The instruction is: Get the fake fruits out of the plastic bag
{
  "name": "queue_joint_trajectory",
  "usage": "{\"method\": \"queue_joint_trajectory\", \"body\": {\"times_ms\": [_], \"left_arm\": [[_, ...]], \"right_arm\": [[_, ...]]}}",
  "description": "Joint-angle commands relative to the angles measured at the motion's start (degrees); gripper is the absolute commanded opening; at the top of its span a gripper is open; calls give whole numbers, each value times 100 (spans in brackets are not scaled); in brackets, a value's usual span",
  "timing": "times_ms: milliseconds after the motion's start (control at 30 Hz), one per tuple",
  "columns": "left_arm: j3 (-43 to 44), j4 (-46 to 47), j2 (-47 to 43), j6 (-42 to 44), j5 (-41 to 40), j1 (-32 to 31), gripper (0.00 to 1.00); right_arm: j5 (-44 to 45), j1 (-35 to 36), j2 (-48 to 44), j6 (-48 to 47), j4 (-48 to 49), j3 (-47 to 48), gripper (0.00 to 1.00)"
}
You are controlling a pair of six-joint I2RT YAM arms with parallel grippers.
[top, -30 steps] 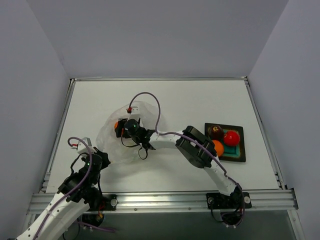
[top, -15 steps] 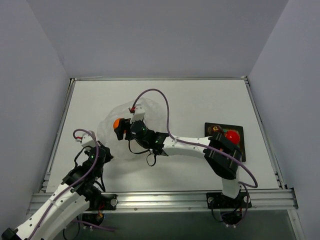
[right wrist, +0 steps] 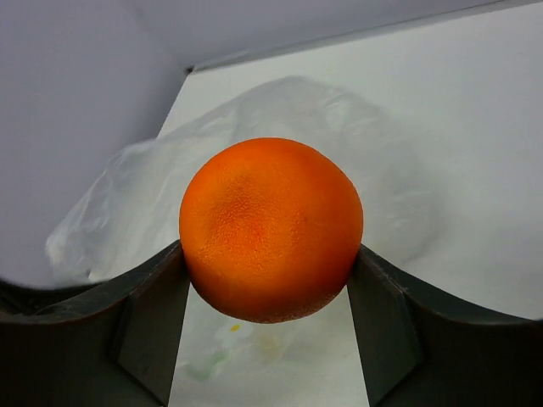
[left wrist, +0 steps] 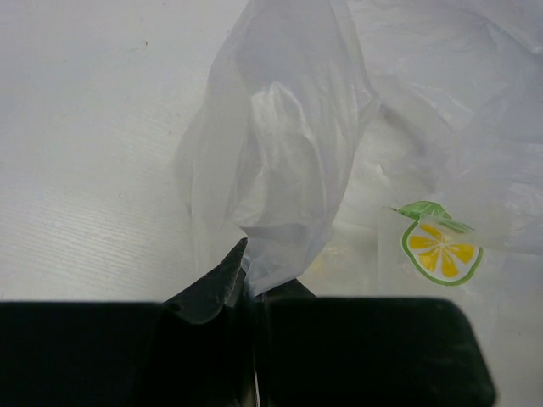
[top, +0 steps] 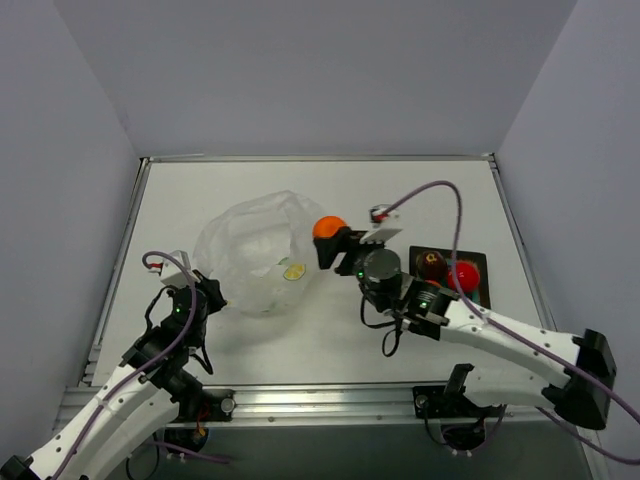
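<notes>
Orange [right wrist: 270,229] in R gripper [right wrist: 267,263] (L [left wrist: 248,275]: bag [left wrist: 288,144])

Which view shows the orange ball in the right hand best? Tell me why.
Right wrist: the glossy orange plastic ball fills the frame, gripped by the right hand. Top external shows it small, beside the translucent printed plastic bag. Left wrist shows only bag, no ball.

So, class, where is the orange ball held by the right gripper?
In the top view the orange ball is clamped in the right gripper, just right of the plastic bag and left of the black tray.
</notes>
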Motion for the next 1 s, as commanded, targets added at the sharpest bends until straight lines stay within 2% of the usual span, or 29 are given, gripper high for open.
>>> {"method": "queue_joint_trajectory", "body": {"times_ms": [0,133,233,367,433,733,833,967], "left_arm": [[12,458,-4,465,115,6,2],[-67,546,-83,598,326,-12,2],[-111,590,-170,606,414,-29,2],[-173,704,-223,606,590,-29,2],[-173,757,-206,615,695,-29,2],[-269,1003,-144,501,1152,-56,2],[-269,1012,-171,475,1100,-196,2],[-269,1012,-197,457,1074,-240,2]], "right_arm": [[1468,-535,-1083,780,-1378,-731,33],[2338,-1228,-2531,2228,-3309,-1391,33],[2525,-1625,-3183,2794,-4155,-1664,33],[2261,-2616,-3213,3426,-4895,-1744,34],[2147,-2882,-3029,3559,-5141,-1770,35],[1997,-4007,-2669,4052,-5231,-1972,37],[1962,-4026,-2344,4096,-5144,-1876,38],[1462,-4034,-1974,4017,-4616,-2112,38]]}}
